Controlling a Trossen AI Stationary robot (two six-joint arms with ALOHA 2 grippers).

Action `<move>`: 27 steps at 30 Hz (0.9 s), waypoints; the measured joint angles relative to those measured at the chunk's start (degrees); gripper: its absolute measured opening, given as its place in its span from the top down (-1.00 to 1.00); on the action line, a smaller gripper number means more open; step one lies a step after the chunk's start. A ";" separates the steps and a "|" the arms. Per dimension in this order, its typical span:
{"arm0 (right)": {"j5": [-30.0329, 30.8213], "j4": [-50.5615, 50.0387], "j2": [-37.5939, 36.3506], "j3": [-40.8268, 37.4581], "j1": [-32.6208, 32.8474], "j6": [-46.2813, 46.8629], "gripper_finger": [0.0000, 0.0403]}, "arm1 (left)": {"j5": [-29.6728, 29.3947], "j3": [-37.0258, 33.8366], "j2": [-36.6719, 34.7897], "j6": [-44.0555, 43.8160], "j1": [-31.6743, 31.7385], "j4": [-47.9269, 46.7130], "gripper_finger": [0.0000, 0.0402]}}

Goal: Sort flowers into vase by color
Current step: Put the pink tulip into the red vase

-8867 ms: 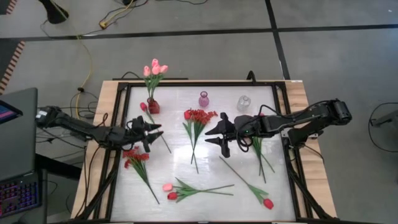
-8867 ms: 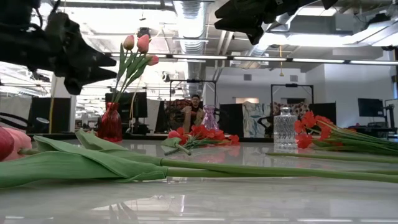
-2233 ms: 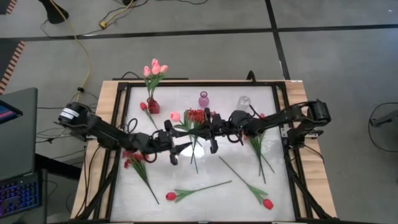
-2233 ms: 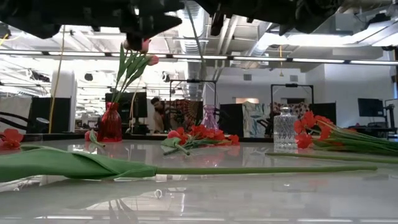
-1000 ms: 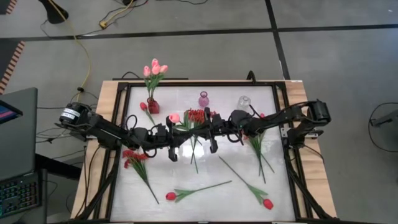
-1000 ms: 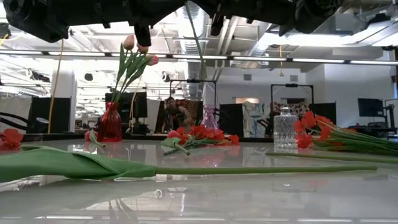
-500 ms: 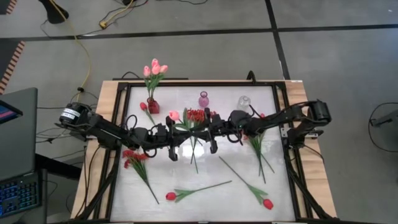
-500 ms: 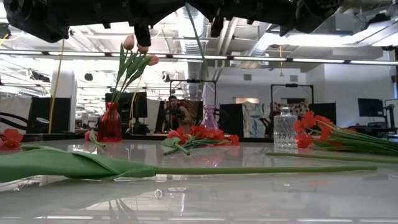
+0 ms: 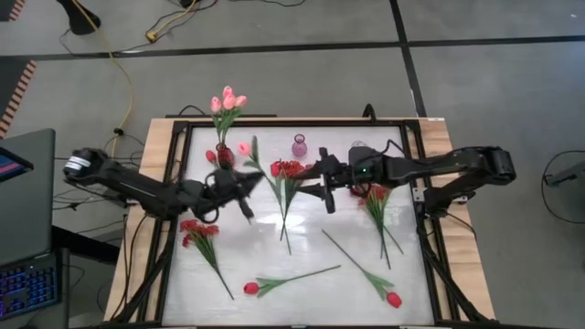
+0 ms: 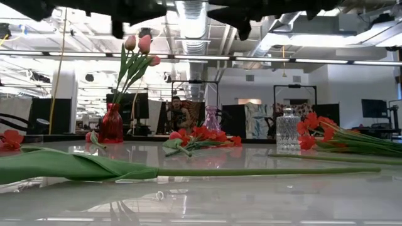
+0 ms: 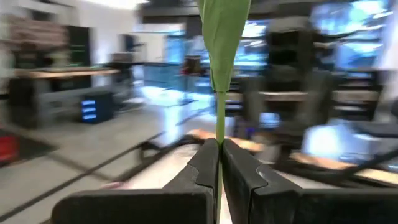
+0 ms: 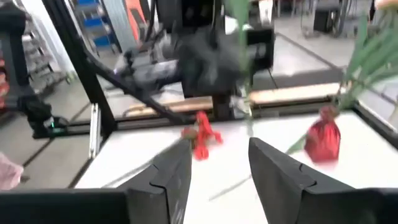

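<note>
Since a second ago, drawn apart from the handover at mid-table: left gripper (image 9: 245, 185) pulled back toward the left side, taking the pink tulip (image 9: 244, 149) along; right gripper (image 9: 327, 187) backed off to the right with fingers (image 12: 283, 177) now spread and nothing between them. Left fingers (image 11: 202, 167) pressed together on the tulip's green stem (image 11: 220, 146), just below a long leaf (image 11: 225, 34). Tulip head now close beside the red vase (image 9: 224, 156) at the table's far left, already holding a bunch of pink tulips (image 9: 227, 100). Further out: purple vase (image 9: 300, 145) and clear vase (image 9: 358, 149) along the far edge, red blossom sprays (image 9: 291, 171) lying between the grippers, more red flowers (image 9: 197, 231) left of centre, red tulips (image 9: 252, 288) at the near edge.
</note>
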 joint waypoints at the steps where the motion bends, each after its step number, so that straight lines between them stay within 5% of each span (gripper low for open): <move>1: 0.00 -1.23 -0.42 0.00 0.00 -0.01 0.06 | -2.71 0.00 -1.98 0.61 0.00 -2.64 1.00; 15: 0.06 -2.91 2.23 0.00 0.98 -0.13 0.09 | -28.54 0.00 -20.47 6.49 0.03 -25.95 1.00; 27: 0.07 -2.35 4.34 0.00 0.92 0.04 0.09 | -26.35 -0.02 -21.09 2.17 8.78 -38.62 1.00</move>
